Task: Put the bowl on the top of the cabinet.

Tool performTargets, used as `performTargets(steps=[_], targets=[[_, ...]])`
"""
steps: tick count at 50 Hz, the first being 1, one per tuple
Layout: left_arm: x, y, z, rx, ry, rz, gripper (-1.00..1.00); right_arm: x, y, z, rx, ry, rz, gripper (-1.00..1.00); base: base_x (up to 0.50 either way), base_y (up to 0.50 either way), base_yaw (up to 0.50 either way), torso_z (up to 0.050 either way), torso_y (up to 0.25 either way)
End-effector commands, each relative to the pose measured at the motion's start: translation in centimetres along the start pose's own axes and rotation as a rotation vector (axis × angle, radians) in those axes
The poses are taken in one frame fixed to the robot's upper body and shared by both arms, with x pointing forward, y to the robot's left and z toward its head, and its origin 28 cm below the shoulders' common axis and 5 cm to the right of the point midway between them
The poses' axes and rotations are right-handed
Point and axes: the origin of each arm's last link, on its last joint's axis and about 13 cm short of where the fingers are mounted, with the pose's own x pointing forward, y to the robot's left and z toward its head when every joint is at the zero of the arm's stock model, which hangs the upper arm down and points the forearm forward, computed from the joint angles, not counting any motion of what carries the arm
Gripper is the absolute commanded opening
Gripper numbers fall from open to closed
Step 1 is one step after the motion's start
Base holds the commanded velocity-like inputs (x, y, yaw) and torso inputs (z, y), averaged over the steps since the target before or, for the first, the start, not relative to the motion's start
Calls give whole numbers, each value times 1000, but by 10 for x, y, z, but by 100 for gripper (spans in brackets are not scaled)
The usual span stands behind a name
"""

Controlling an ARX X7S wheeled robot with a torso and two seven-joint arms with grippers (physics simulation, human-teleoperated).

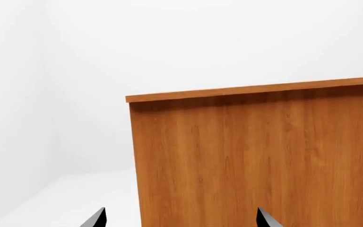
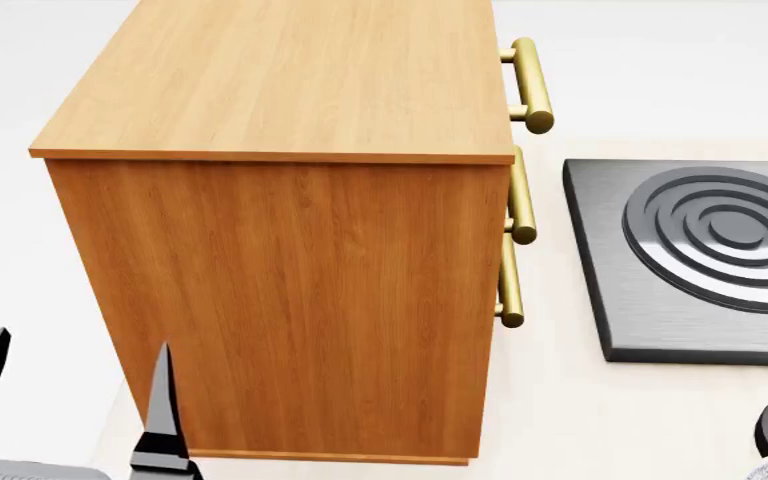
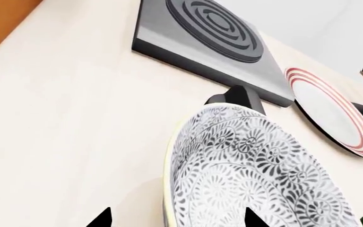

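Bowl [image 3: 257, 175] sits on the bench [image 3: 62, 123], just ahead of my right fingers [image 3: 176, 218]; tips spread wide, nothing between them yet. Its near rim lies between the two tips, so I judge the step in hand is the grasp: ease forward, straddle the rim, then close gently. Stove plate [image 3: 207, 33] and red-ringed plate [image 3: 332, 111] lie beyond the bowl, so I'd lift straight up before swinging. Cabinet [image 2: 291, 250] faces my left fingers [image 1: 180, 218], also wide and empty; its top is bare.
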Motion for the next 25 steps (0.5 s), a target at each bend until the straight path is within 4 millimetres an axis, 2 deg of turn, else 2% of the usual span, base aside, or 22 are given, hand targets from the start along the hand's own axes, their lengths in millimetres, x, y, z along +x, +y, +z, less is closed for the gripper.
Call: performTargets(steps=[1,25], targets=[[0,0,0,-1,0,0,100,0,0,0,0,-1,-2,100,0,0,0,0,0],[0,-1,0,0,2,-2,100,2,0,-1,5,0,-3,100,0,0,0,0,0]])
